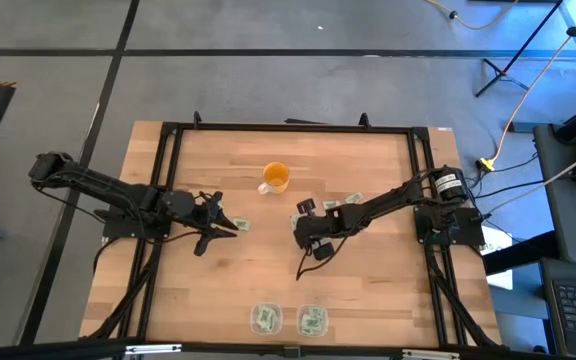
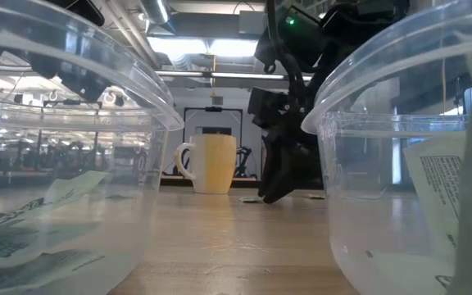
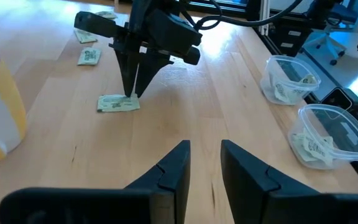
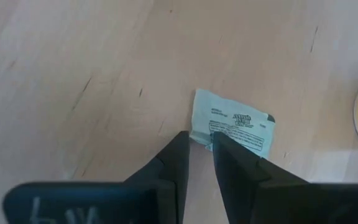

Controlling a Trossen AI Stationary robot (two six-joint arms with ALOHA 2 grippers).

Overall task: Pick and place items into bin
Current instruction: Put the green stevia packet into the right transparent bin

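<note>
The items are small pale green and white packets. One packet [image 4: 235, 126] lies flat on the wooden table, with my right gripper [image 4: 199, 142] pointing steeply down at its corner, fingers a narrow gap apart; it also shows in the left wrist view [image 3: 132, 94]. Other packets [image 1: 330, 205] [image 1: 355, 199] lie toward the right arm's base, and one [image 1: 238, 223] lies just ahead of my left gripper [image 1: 226, 226]. My left gripper [image 3: 205, 163] hovers open and empty. Two clear bins [image 1: 265, 318] [image 1: 313, 320] at the near edge hold packets. My right gripper comes from above, slanting down, with its fingertips [image 4: 224, 144] at the packet's corner [image 4: 199, 132], which shows in the gap between them. The packet lies flat on the table. I cannot tell whether the fingers touch it.
An orange cup [image 1: 275, 178] with a white handle stands upright at the table's far middle, beyond the right gripper. A black frame [image 1: 288, 128] runs round the tabletop. Bare wood lies between the grippers and the bins [image 3: 288, 79] [image 3: 331, 137].
</note>
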